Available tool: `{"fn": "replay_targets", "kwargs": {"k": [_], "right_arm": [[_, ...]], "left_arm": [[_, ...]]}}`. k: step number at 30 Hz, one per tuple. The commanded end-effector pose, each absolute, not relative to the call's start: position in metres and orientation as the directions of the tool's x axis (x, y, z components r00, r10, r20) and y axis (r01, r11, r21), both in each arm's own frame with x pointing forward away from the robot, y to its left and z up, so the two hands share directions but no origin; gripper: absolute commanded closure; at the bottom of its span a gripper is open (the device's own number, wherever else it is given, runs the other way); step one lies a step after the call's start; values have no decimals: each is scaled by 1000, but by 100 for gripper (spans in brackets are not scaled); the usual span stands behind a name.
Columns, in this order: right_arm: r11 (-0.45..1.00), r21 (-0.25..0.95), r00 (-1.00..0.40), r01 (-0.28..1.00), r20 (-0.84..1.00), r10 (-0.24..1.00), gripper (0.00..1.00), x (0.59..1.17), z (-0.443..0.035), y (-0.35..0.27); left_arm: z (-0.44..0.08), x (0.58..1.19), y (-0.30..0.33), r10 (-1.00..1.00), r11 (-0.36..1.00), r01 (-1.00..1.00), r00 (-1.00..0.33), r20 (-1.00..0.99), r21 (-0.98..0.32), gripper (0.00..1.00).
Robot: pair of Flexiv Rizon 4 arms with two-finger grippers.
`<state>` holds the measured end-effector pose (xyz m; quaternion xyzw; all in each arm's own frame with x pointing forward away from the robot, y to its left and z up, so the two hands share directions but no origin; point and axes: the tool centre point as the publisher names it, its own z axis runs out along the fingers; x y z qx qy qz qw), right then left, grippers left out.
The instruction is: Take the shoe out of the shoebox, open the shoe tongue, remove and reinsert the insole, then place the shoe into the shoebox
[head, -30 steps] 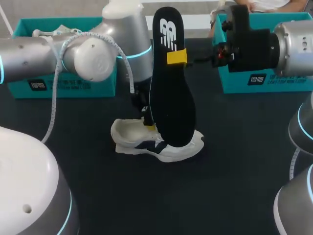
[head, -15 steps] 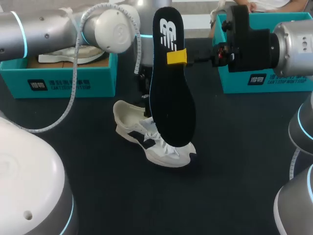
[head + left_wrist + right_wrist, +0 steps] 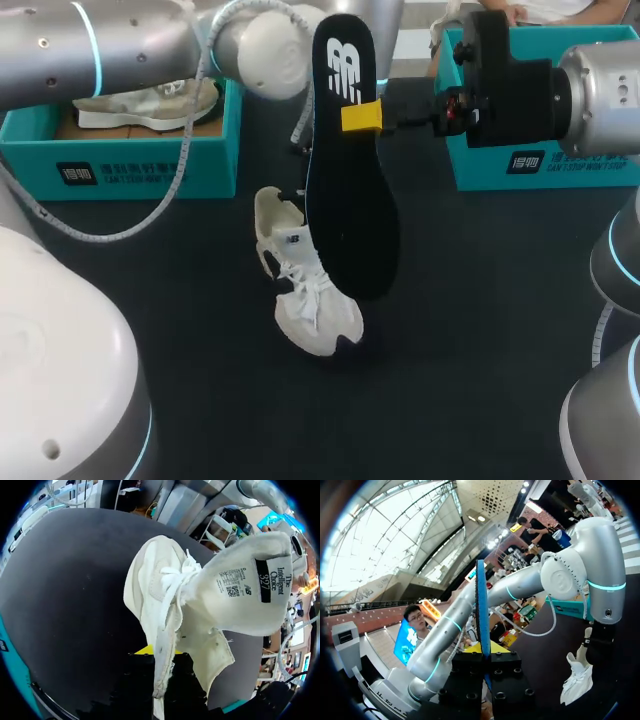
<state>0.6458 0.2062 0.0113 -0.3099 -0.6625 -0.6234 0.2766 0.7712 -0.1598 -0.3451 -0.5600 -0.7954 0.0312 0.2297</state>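
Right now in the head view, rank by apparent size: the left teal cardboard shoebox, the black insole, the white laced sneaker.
1. teal cardboard shoebox, partly hidden
2. black insole, raised nearer the camera, so its lead is unsure
3. white laced sneaker

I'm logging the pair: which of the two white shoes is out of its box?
The gripped shoe, held by the left gripper mid-table and partly hidden by the raised insole. The boxed shoe lies inside the left shoebox.
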Motion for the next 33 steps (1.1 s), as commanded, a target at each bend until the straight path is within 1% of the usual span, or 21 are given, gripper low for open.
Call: {"fn": "replay_targets", "kwargs": {"k": [1,6,9,17,19,20,22,33], "right_arm": [[31,653,-654,756,754,67,100,647,11,210],[31,653,-654,756,754,67,100,647,11,210],[31,653,-654,756,754,67,100,647,11,210],[31,653,-654,756,754,67,100,647,11,210],[31,653,-654,756,754,67,100,647,11,210],[31,653,-654,756,754,67,100,647,11,210],[31,653,-654,756,754,67,100,647,11,210],[31,653,-654,756,754,67,100,647,11,210]], "left_arm": [[-344,762,-171,902,322,905,-202,382,-280,100],[-346,758,-184,910,275,929,-167,380,-249,100],[-348,760,-196,923,209,947,-109,369,-245,100],[-353,754,-211,920,104,977,-24,390,-186,100],[-357,754,-213,916,105,978,-24,400,-182,100],[-360,753,-215,913,86,979,-4,409,-184,100],[-364,751,-216,906,101,981,-21,423,-168,100],[-378,746,-210,892,83,976,17,452,-200,100]]}}
